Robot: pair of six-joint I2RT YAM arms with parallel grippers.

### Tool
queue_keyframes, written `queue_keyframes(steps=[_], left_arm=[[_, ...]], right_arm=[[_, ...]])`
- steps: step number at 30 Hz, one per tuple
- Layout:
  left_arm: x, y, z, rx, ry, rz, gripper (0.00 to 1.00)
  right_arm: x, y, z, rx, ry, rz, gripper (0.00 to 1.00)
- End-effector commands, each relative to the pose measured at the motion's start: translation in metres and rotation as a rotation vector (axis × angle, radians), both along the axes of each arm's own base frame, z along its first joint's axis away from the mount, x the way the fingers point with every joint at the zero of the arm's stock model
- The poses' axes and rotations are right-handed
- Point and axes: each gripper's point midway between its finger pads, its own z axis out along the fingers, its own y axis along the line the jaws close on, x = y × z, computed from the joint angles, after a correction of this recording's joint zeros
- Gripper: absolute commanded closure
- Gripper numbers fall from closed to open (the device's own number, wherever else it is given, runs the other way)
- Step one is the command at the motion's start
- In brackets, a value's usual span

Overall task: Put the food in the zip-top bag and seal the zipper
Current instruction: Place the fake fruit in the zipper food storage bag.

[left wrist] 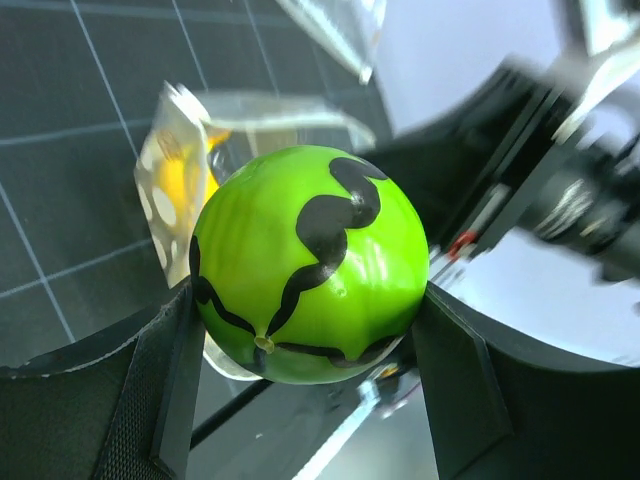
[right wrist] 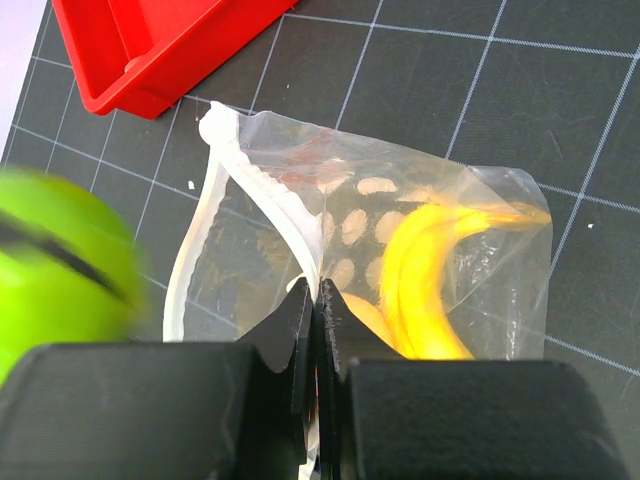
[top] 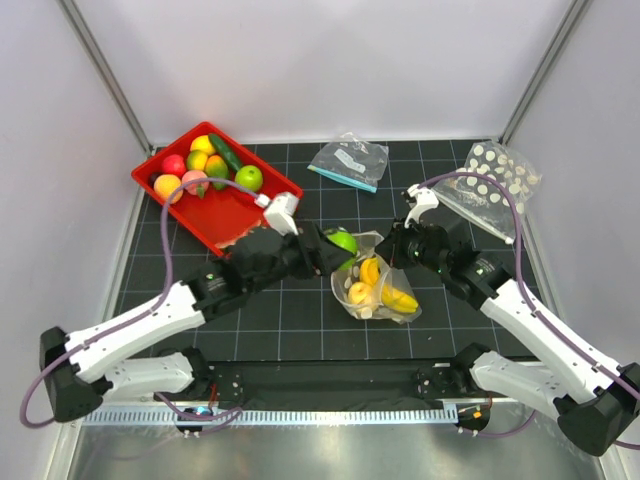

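The zip-top bag (top: 378, 288) lies on the middle of the black grid mat (top: 300, 320), between the two arms, with yellow bananas (top: 398, 298) already inside. Only the right wrist view shows how it is held: the right gripper (right wrist: 318, 300) has its jaws pressed together on the zipper (right wrist: 250, 180), and the rim bows away to the left, so the mouth gapes. There the bananas (right wrist: 420, 270) show through the dotted plastic.

The left gripper (top: 338, 243) clamps a green round fruit (top: 342, 241) just at the bag's mouth. From above the fruit is a plain green spot. The left wrist view shows dark wavy stripes across the fruit (left wrist: 310, 265), a finger pressed to each side, and the bag (left wrist: 175, 190) below and behind it. In the right wrist view the same fruit (right wrist: 55, 270) is a blur at the left edge.

The top view takes in the red tray (top: 215, 215) of other toy fruits to the left, a clear bag with a teal strip (top: 350, 160) at the back, and a second dotted bag (top: 495, 185) to the right.
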Motion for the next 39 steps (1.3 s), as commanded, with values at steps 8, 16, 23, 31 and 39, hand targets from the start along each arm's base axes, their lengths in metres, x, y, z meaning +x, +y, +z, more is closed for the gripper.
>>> queue_keyframes(steps=[8,16,23,31,39], left_arm=[[0.007,-0.041,-0.010,0.202,-0.144,-0.008,0.63],[0.012,-0.044,-0.015,0.263,-0.171,-0.004,0.60],[0.012,-0.058,-0.024,0.306,-0.164,-0.028,0.56],[0.016,-0.052,-0.027,0.363,-0.155,0.011,0.02],[0.010,-0.044,-0.018,0.382,-0.171,-0.001,0.00]], right_arm=[[-0.003,-0.004,0.025,0.042,-0.059,-0.010,0.98],[-0.004,-0.003,0.029,0.047,-0.061,-0.004,0.98],[-0.004,-0.004,0.029,0.047,-0.063,-0.008,0.98],[-0.006,-0.007,0.032,0.049,-0.071,-0.012,0.98],[-0.007,-0.007,0.032,0.049,-0.071,-0.012,0.98]])
